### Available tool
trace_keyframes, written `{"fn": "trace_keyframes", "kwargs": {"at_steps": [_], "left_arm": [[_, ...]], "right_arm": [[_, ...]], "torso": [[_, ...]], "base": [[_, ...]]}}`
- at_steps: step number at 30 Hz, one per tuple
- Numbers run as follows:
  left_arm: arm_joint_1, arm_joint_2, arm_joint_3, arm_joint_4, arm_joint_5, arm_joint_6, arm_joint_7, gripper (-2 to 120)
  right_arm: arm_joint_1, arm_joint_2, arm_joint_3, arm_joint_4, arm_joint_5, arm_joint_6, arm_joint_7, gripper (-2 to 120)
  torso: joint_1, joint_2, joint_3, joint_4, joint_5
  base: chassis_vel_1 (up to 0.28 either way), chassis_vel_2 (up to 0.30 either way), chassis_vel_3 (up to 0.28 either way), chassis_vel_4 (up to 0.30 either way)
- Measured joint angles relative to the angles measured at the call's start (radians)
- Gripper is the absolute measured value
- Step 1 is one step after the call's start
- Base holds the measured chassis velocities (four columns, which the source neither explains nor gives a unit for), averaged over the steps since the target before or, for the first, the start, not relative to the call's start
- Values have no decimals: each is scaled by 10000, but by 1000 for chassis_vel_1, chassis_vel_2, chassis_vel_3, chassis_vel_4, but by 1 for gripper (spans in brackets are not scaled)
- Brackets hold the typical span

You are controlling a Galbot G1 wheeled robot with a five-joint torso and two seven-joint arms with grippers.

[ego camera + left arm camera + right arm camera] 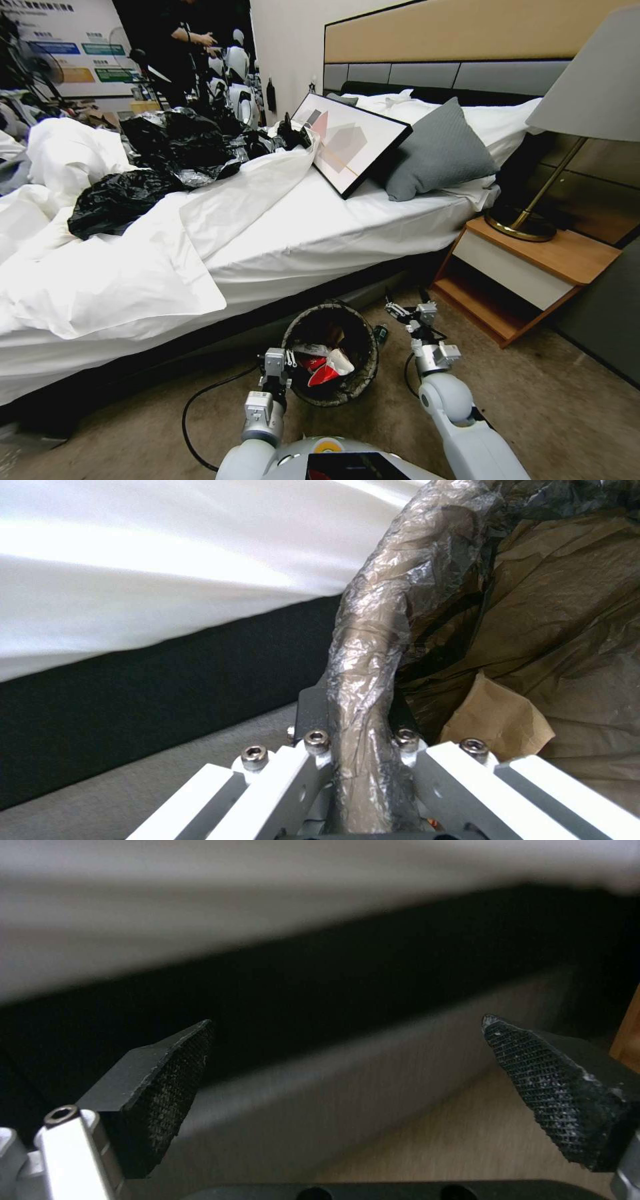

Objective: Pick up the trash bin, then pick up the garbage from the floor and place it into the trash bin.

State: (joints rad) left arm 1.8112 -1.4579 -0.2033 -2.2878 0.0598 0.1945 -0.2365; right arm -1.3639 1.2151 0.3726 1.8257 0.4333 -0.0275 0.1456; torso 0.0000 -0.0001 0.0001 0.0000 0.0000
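Small round bin (331, 353) wrapped in a crinkled dark brown-black liner bag, held at its left rim by the left tool (276, 371), jaws pinched tight on the rolled, glossy plastic edge (373, 670), just off the side of the white-sheeted bed (320, 233). Inside the bin: a red-and-white wrapper (329, 368) with folded, pointed corners, and a flat tan paper piece (497, 720) against the wrinkled liner wall. To the bin's right, the right tool (408, 301) spread wide and empty above the short-pile beige carpet (533, 413), its two black pads (167, 1090) cross-hatched like a file and tapered to points, aimed at the dark gap under the bed's edge. A small bottle (381, 333) just beside the bin's far right rim, close under the bed frame. A thin black cable (200, 400) looped across the carpet left of the bin. At right, a wooden nightstand (527, 273) with rounded corners and a brass-based lamp (533, 220), an open strip of carpet between it and the right arm. On the rumpled bedding, shiny black plastic bags (153, 167), a framed print (350, 140) and a grey ribbed pillow (437, 153).
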Motion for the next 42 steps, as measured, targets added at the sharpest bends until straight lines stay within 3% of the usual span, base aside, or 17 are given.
{"fn": "trace_keyframes", "kwargs": {"at_steps": [2,11,13,20,28,42], "left_arm": [[8,6,-55,-18,-15,-1,-12,0],[18,-19,-99,-22,-57,0,-33,0],[21,-50,-101,-2,-57,4,-39,0],[40,-113,-68,75,-10,5,-41,0],[42,-118,-85,71,4,5,-43,0],[136,-110,-77,51,13,-3,-41,0]], "right_arm": [[302,-33,-348,-597,456,-432,190,100],[1133,46,-1069,-2382,759,-813,507,100],[1289,29,-1167,-2563,1048,-1524,506,100],[2024,311,-1379,-3404,1223,-2513,702,100],[2528,595,-1433,-4434,912,-2566,703,100],[3082,836,-1321,-5990,396,-1710,376,100]], "torso": [[0,0,0,0,0],[0,0,-1,0,1],[0,0,-1,-3,0],[0,0,-1,1,1],[0,0,-1,0,0],[0,0,0,-1,0]], "base": [[0,0,0,0],[0,0,0,0],[0,0,0,0],[0,0,0,0],[0,0,0,0],[0,0,0,0]]}}
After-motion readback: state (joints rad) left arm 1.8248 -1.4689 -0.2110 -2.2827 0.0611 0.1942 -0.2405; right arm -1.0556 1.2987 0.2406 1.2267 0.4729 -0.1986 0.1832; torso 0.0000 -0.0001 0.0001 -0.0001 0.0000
